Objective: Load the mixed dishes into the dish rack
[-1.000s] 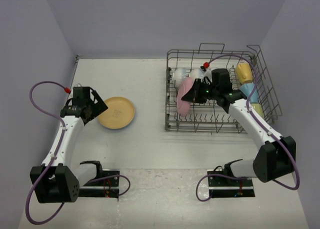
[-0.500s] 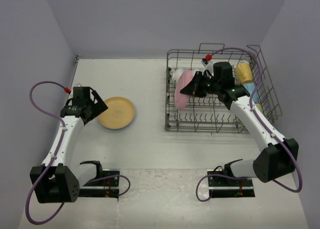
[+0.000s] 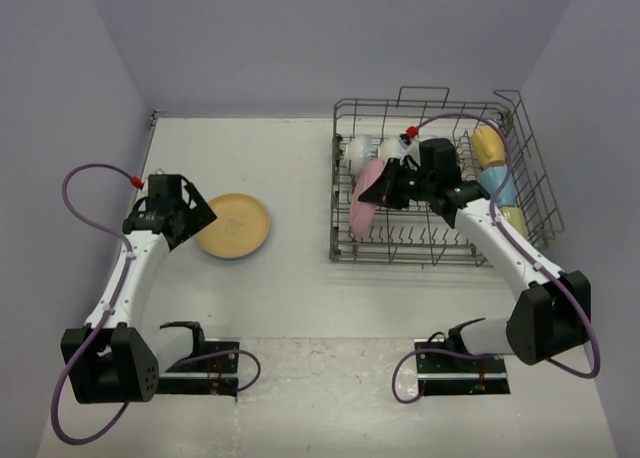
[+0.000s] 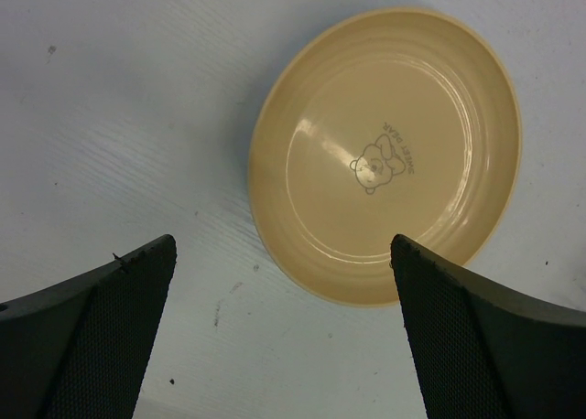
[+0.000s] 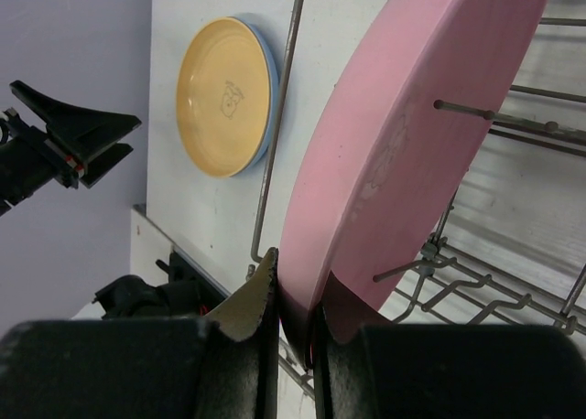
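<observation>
The grey wire dish rack [image 3: 520, 138] stands at the right. My right gripper [image 3: 388, 190] is shut on the rim of the pink plate [image 3: 360, 206], which stands on edge among the tines at the rack's left end; the right wrist view shows the plate [image 5: 403, 145] pinched between the fingers [image 5: 256, 300]. White bowls [image 3: 360, 150] sit behind it. Yellow [image 3: 487, 143], light blue [image 3: 497, 185] and pale yellow-green [image 3: 513, 218] mugs line the rack's right side. My left gripper [image 3: 183, 210] is open and empty beside the orange-yellow plate [image 3: 232, 226], apart from it [image 4: 385, 154].
In the right wrist view a blue rim [image 5: 267, 108] shows under the orange-yellow plate [image 5: 224, 94], so it lies on the blue plate. Purple walls close in the white table [image 3: 290, 158] on the left, back and right. The arm bases stand at the near edge.
My right gripper raised the pink plate toward the back of the rack, then brought it down and forward among the tines. The left arm has barely moved.
</observation>
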Controlling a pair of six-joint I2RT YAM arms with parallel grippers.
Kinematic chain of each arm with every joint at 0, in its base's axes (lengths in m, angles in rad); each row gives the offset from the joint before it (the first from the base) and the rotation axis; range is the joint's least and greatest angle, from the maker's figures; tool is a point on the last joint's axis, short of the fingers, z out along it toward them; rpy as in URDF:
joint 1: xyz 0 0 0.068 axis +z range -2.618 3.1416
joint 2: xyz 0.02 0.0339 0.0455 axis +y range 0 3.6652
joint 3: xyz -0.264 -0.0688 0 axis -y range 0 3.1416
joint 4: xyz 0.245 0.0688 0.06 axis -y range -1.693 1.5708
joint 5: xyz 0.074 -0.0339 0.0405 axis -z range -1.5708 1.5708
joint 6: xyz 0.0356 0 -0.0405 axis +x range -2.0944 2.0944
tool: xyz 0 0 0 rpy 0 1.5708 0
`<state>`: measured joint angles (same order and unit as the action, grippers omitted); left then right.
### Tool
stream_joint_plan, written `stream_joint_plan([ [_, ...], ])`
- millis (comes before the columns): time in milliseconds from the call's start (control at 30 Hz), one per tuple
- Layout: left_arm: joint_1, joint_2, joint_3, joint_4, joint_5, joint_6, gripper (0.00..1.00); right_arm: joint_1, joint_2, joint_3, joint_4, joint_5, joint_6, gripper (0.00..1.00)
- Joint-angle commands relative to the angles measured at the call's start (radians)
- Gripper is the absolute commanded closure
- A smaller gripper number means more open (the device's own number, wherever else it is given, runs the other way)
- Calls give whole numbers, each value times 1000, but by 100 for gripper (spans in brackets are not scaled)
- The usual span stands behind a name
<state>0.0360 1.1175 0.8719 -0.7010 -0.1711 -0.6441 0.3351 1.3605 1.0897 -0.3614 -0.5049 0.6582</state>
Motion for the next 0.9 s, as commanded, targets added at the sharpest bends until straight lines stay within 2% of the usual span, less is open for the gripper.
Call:
stream_joint_plan([
  [0,1,5,-11,38,-16,-11,0,9,32,-25,47,2,-45,98],
  [133,1,2,-8,31,-8,-17,0,15,38,-19,67,-15,-162,100],
  [267,1,-5,-13,29,-7,-25,0,15,41,12,13,-3,-203,98],
  [400,1,-16,-19,26,-7,-34,0,13,60,19,-14,6,-201,74],
  [433,2,-18,-20,24,-7,-35,0,15,58,18,-27,9,-198,64],
  [500,1,-22,-24,20,-5,-38,0,13,49,13,-28,28,-200,54],
  [533,2,-25,-25,20,-7,-40,0,13,42,12,-30,32,-198,45],
  [633,1,-27,-28,15,-11,-43,0,13,23,10,-30,28,-209,33],
  [667,1,-27,-27,11,-11,-46,0,13,11,9,-28,26,-210,25],
  [767,2,-27,-28,6,-11,-51,0,13,-17,10,-36,32,-223,16],
  [833,1,-27,-31,8,-11,-51,0,13,-31,12,-39,40,-223,14],
  [867,2,-27,-31,6,-13,-52,0,13,-43,13,-43,45,-223,7],
])
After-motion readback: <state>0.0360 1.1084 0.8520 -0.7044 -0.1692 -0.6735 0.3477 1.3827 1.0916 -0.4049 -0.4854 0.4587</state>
